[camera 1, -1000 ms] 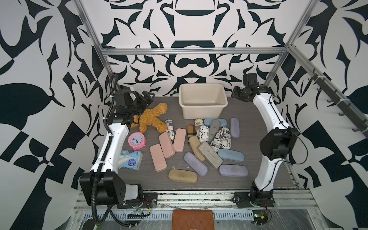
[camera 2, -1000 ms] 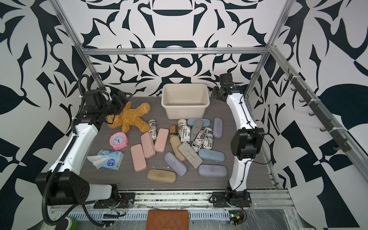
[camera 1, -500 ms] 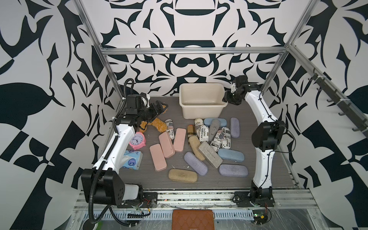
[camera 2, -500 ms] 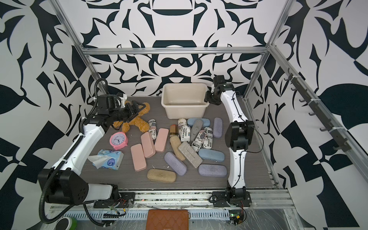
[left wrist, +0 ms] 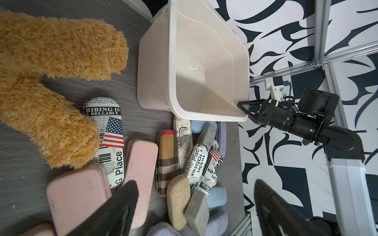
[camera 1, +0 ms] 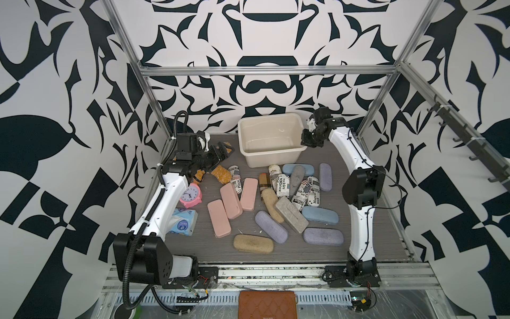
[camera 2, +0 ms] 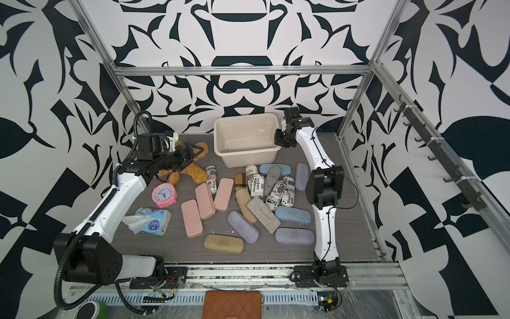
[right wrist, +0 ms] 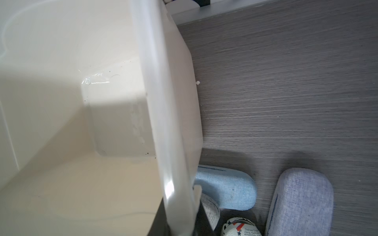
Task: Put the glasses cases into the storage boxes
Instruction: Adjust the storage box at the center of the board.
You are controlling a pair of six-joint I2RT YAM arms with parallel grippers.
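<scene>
Right gripper: jaws pressed together on the rolled rim of the storage box, on the side wall near the corner that faces the pile. In the right wrist view the rim runs straight down between the jaws. The box is empty, and I cannot tell whether it rests fully flat on the tabletop. None of the glasses cases is inside yet; all lie loose on the tabletop. The closest ones, a light blue case and a lilac case, sit just below the right gripper by the foot of the box wall. Left gripper: jaws spread wide, holding nothing, hovering over the legs of a plush bear. Just ahead of its fingertips lie a newsprint case and the pink cases, with the box farther ahead. Judgement: the step in hand looks like securing or repositioning the box before any loading, so the task proper is at its start. The next move calls for either a slow drag of the box toward the pile, kept low so the thin wall does not tip, or holding it steady while the left gripper comes down on one case across its narrow width. The bear's leg touches the newsprint case, so a pink case looks like the cleaner first pick.
</scene>
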